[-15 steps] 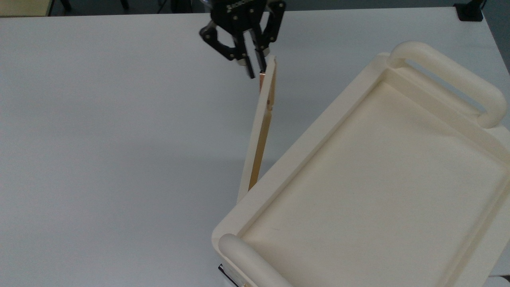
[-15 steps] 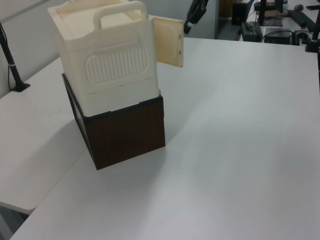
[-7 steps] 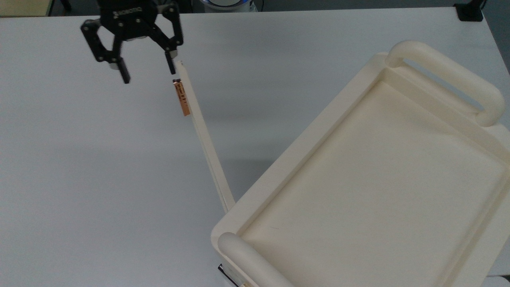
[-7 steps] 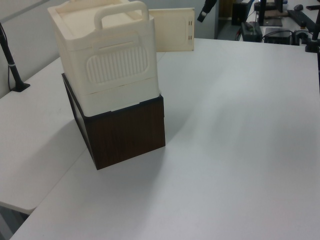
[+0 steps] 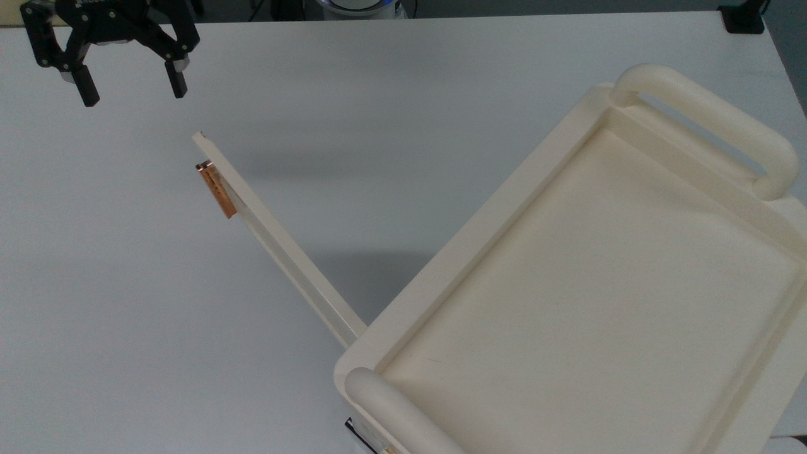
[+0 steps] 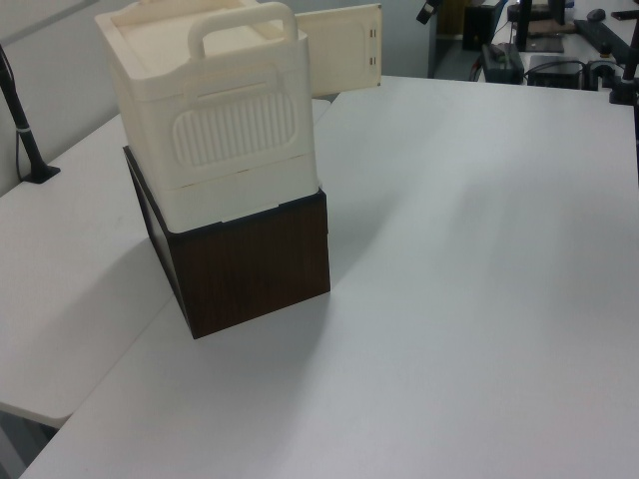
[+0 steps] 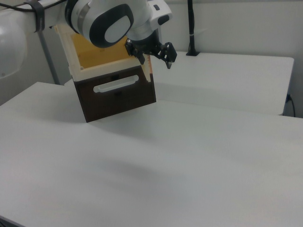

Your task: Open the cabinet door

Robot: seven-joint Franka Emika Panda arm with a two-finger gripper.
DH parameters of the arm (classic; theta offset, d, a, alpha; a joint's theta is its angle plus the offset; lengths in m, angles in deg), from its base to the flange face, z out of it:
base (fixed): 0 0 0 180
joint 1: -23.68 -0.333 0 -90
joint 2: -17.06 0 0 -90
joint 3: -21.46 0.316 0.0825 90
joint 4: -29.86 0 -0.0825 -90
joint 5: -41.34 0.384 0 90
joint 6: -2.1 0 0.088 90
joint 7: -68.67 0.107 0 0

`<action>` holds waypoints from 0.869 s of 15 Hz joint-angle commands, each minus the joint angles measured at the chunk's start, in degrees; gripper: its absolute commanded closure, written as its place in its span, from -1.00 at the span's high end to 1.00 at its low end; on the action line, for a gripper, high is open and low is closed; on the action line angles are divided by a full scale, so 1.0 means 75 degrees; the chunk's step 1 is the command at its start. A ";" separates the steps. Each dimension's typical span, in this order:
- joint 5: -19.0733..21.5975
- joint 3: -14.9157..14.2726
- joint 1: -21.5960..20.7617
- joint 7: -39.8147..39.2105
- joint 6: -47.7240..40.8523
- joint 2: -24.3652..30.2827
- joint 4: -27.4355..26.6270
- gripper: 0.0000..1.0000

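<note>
The cabinet door (image 5: pixel 277 243) is a thin cream panel seen edge-on in the top view, swung wide out from the cream cabinet (image 5: pixel 599 284) toward the top view's upper left. A copper-brown strip (image 5: pixel 216 189) sits near its free edge. In the left view the cabinet door (image 6: pixel 339 50) stands out flat behind the cabinet (image 6: pixel 210 110). My gripper (image 5: pixel 133 90) hangs open at the top view's upper left, apart from the door's free edge, with nothing between its fingers. In the right view the gripper (image 7: pixel 155 60) is in front of the cabinet's open yellow inside (image 7: pixel 99 47).
The cabinet rests on a dark brown box (image 6: pixel 250 264) with a white drawer handle (image 7: pixel 116 85). Thick rounded handle bars (image 5: pixel 706 126) stand at both ends of the recessed tray top. White table (image 5: pixel 126 315) stretches wide to the top view's left. A black post (image 6: pixel 20 120) stands at the left view's left.
The gripper, shut at the door's free edge a second ago, has opened and moved off to the top view's left. The door has swung further open.
</note>
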 commanded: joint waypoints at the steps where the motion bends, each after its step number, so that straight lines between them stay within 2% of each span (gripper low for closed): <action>1: -0.0105 -0.0228 0.0053 -0.0005 -0.0206 0.0278 -0.0091 1.00; 5: -0.0128 -0.0311 0.0029 0.0019 -0.1539 0.0652 -0.0091 1.00; 8: -0.0561 -0.0311 -0.0192 0.0147 -0.2630 0.1074 -0.0091 1.00; 13: -0.0795 -0.0357 -0.0848 0.1926 -0.3874 0.1462 -0.0091 1.00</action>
